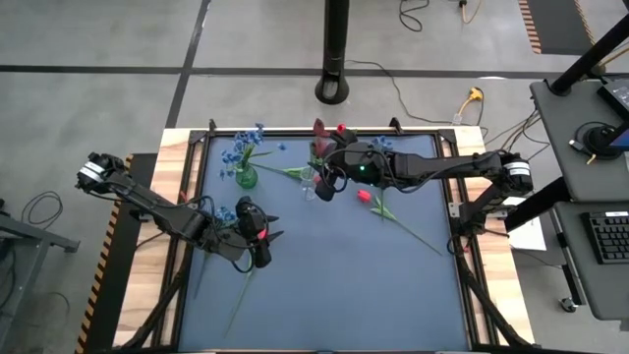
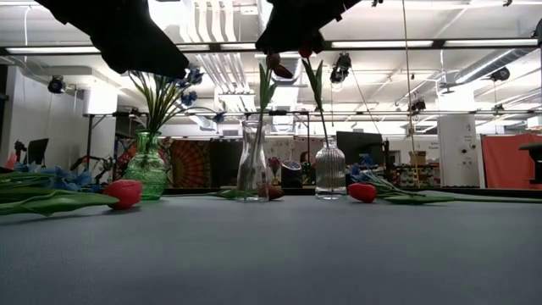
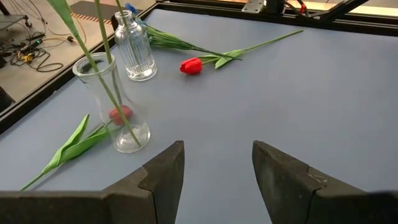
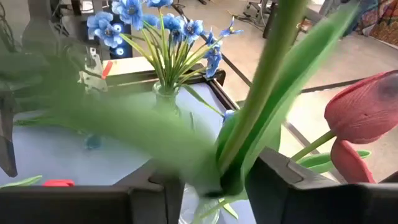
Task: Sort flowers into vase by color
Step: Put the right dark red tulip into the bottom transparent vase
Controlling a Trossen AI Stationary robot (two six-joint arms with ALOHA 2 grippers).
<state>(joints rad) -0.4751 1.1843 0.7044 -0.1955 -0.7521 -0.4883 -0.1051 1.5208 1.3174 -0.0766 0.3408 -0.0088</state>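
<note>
High view: right gripper (image 1: 329, 177) hangs over the clear vases at 12 o'clock; left gripper (image 1: 257, 236), at 9, waits.

Right wrist view: jaws parting around a tulip stem (image 4: 261, 93), probably releasing it.

Left wrist view: jaws apart, empty.

The high view looks straight down on the whole table (image 1: 324, 285). The low view sits at tabletop level, facing the room. Each wrist view looks close past its own fingers. All four share the green vase (image 1: 246, 178) or clear vases (image 2: 252, 161).
</note>
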